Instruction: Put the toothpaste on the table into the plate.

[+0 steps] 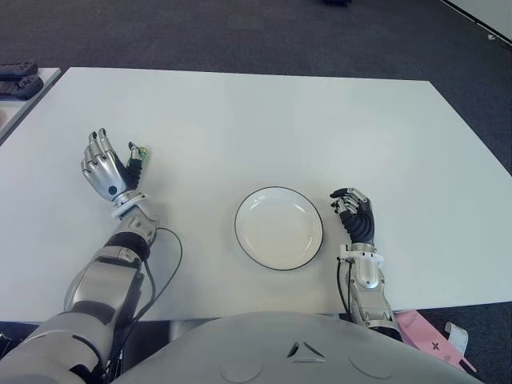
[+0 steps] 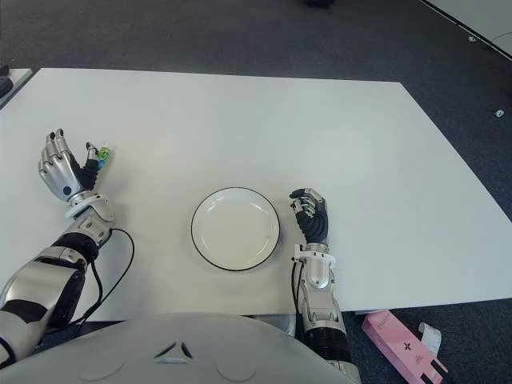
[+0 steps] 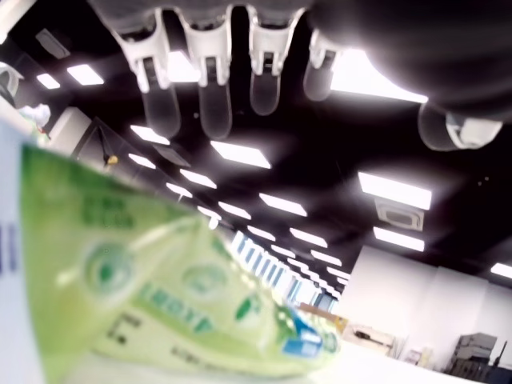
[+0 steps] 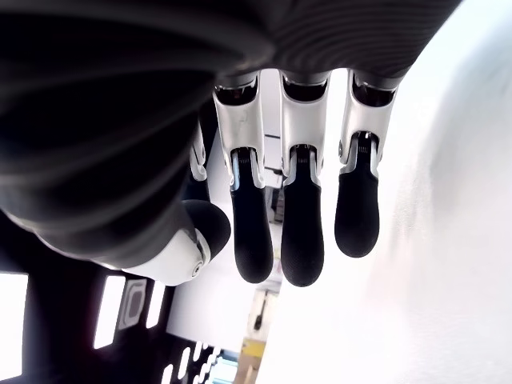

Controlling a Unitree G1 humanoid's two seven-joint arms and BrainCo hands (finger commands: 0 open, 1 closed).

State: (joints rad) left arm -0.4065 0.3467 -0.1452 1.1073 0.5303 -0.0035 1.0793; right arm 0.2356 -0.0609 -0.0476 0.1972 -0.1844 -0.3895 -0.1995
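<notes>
A small green toothpaste tube (image 1: 140,154) lies on the white table (image 1: 280,120) at the left side. My left hand (image 1: 112,160) is held nearly level just left of it, fingers spread, thumb close to the tube. In the left wrist view the tube (image 3: 184,304) fills the foreground in front of the palm, with the fingertips (image 3: 216,96) stretched past it and not closed around it. The white plate (image 1: 279,228) with a dark rim sits empty near the table's front middle. My right hand (image 1: 353,210) shows just right of the plate, fingers loosely bent and holding nothing.
A pink box (image 2: 402,342) lies on the floor below the table's front right edge. Dark objects (image 1: 18,80) sit on another surface at the far left. A black cable (image 1: 164,272) loops beside my left forearm.
</notes>
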